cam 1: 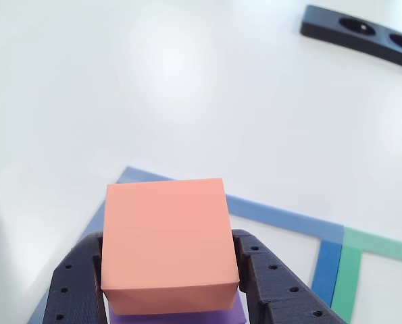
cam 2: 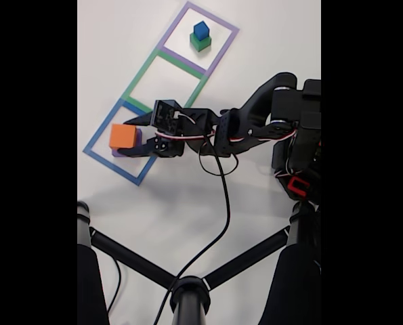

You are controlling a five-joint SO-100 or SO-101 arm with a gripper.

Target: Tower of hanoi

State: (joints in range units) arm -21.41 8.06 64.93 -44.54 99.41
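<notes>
Orange cube (cam 1: 165, 243) sits right btwn the gripper (cam 1: 170, 283) jaws, one black finger (cam 1: 76, 283) on each side, squeezing it. It rests on the purple cube (cam 2: 135, 144) inside the blue square outline (cam 2: 99, 157). Small blue cube (cam 2: 200, 29) sits on the green cube (cam 2: 200, 43), far off in the purple square outline (cam 2: 221, 49).

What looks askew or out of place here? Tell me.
Nothing stands out. The orange cube sits on the purple cube inside the blue outline, between the end effector's fingers. The blue cube sits on the green cube in the purple outline.
</notes>
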